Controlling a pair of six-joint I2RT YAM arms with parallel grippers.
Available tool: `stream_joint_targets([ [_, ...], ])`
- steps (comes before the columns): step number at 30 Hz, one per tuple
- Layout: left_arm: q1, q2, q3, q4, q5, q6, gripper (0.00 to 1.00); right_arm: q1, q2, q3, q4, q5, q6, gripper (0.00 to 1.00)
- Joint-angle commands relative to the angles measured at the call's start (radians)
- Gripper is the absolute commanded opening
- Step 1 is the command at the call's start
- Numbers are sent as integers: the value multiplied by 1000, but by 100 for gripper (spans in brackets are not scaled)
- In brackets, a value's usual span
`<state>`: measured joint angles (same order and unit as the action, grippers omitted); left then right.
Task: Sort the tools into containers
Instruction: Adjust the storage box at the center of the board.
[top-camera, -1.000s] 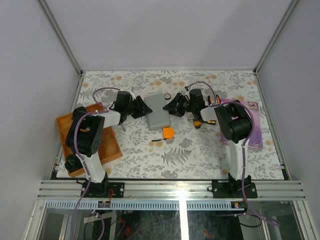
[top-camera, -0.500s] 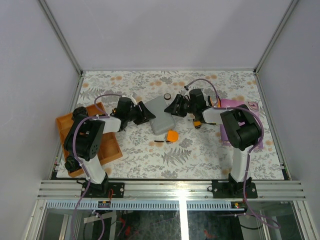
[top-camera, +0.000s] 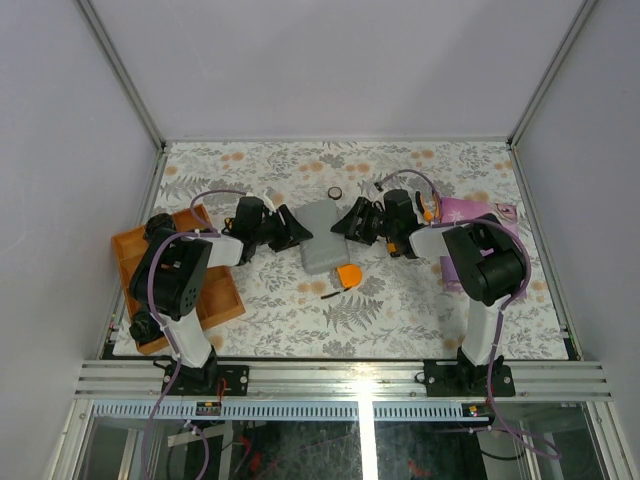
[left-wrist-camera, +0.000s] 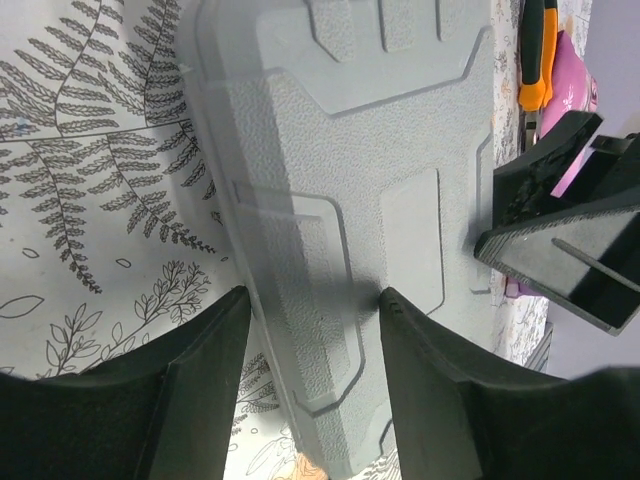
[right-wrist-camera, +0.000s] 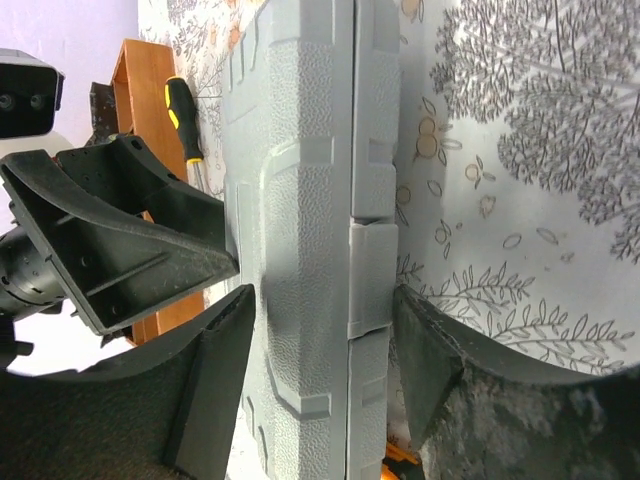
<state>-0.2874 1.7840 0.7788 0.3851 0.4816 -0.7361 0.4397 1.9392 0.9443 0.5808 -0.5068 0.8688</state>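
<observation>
The closed grey tool case (top-camera: 322, 240) lies mid-table between both grippers. My left gripper (top-camera: 298, 237) straddles its left edge: in the left wrist view (left-wrist-camera: 310, 300) one finger is beside the case's (left-wrist-camera: 380, 150) rim and the other over its top. My right gripper (top-camera: 348, 222) straddles the latch edge (right-wrist-camera: 325, 295) of the case (right-wrist-camera: 300, 150) the same way. Both have jaws apart. The orange tape measure (top-camera: 348, 274) touches the case's near corner. The black tape ring (top-camera: 335, 192) lies behind it. The screwdriver (right-wrist-camera: 180, 110) lies by the tray. The pliers' handle (left-wrist-camera: 538, 60) shows past the case.
An orange wooden tray (top-camera: 225, 300) stands at the left under the left arm, and also shows in the right wrist view (right-wrist-camera: 135, 80). A purple cloth (top-camera: 495, 225) lies at the right. A small dark thing (top-camera: 318, 286) lies in front of the case.
Both grippers have closed in on the case from either side. The case has turned and slid slightly nearer, pushing the tape measure to the right and nearer.
</observation>
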Motion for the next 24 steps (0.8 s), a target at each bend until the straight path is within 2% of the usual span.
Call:
stream_joint_targets([
  [1,-44,59,-35,23,0,20,50,93,-49,-25,229,-172,199,63],
  [10,-45,69,-34,22,9,20,48,93,62,-61,507,-189,400,71],
  [16,-44,84,-31,34,27,16,45,93,133,-52,595,-180,461,71],
  [20,-44,78,-33,34,34,20,44,93,161,-45,644,-181,493,69],
  [24,-45,72,-37,39,44,14,44,93,170,-27,672,-192,507,61],
])
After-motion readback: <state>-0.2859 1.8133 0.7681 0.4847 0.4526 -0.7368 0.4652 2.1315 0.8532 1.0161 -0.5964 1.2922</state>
